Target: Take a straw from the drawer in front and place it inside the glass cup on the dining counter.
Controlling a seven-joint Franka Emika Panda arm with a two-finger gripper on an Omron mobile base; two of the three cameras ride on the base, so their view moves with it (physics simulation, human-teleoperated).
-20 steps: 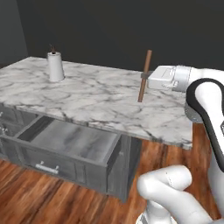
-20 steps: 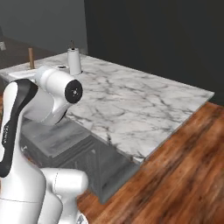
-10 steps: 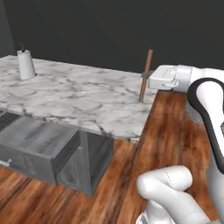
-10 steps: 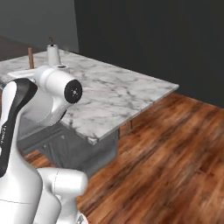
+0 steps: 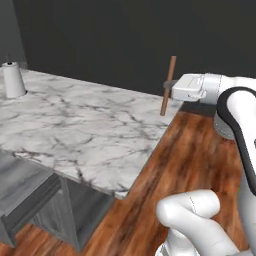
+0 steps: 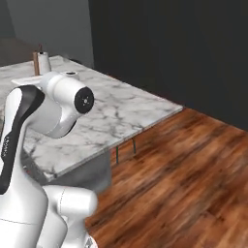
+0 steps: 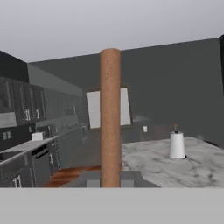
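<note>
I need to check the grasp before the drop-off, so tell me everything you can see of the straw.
The straw is a thin, straight, brownish-orange stick with a matte, wood-like look. It stands nearly upright, leaning slightly, clamped around its middle by the gripper, over the far right corner of the dining counter, its lower end clear of the marble. In the hand view it rises as a plain column from between the fingertips. Nothing else touches it.
</note>
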